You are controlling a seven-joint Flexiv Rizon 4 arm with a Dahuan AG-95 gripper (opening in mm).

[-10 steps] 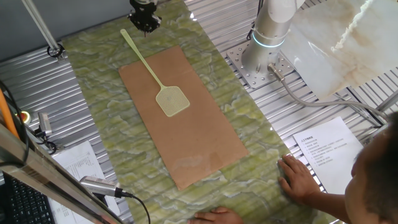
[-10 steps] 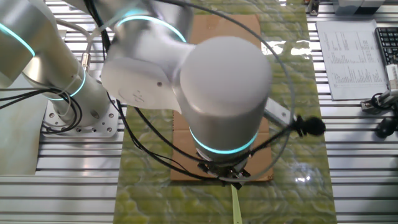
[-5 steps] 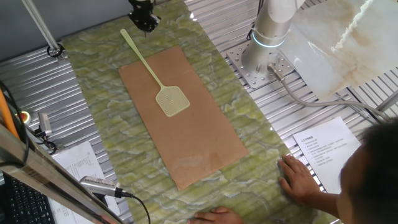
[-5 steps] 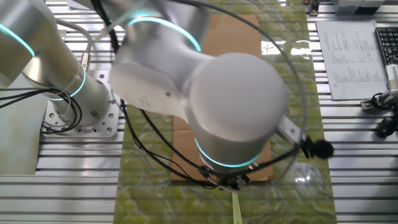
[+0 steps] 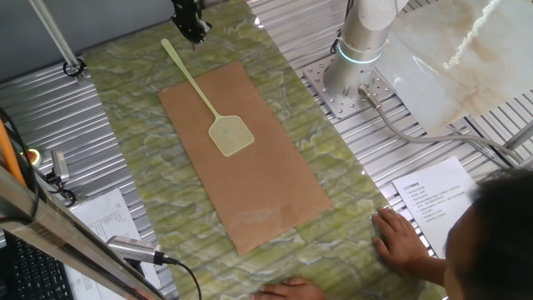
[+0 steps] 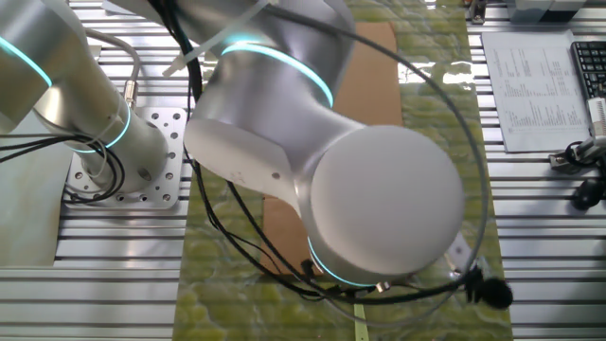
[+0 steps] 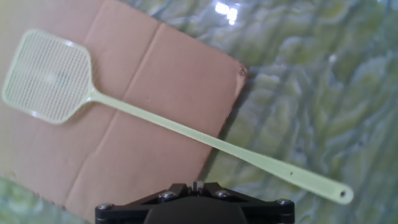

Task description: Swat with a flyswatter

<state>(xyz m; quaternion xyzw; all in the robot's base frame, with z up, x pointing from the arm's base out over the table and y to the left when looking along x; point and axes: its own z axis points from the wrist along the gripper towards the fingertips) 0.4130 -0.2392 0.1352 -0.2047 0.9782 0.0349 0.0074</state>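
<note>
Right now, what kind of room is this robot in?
Probably a robot lab. The robot arm is bolted onto a ridged metal table, printed sheets lie nearby, and a flyswatter waits on a brown board.

One flyswatter (image 5: 211, 103) lies on one brown cardboard board (image 5: 266, 179), which rests on one green marbled mat (image 5: 141, 117) spread over the tabletop (image 5: 42, 117). One robot arm (image 5: 366, 33) carries one claw (image 5: 191, 29). Two printed paper sheets: one (image 5: 437, 200) beside the person, another (image 5: 104, 221) across the mat. Two human hands rest at the mat's near edge, one (image 5: 404, 237) and one (image 5: 287, 290).
</note>
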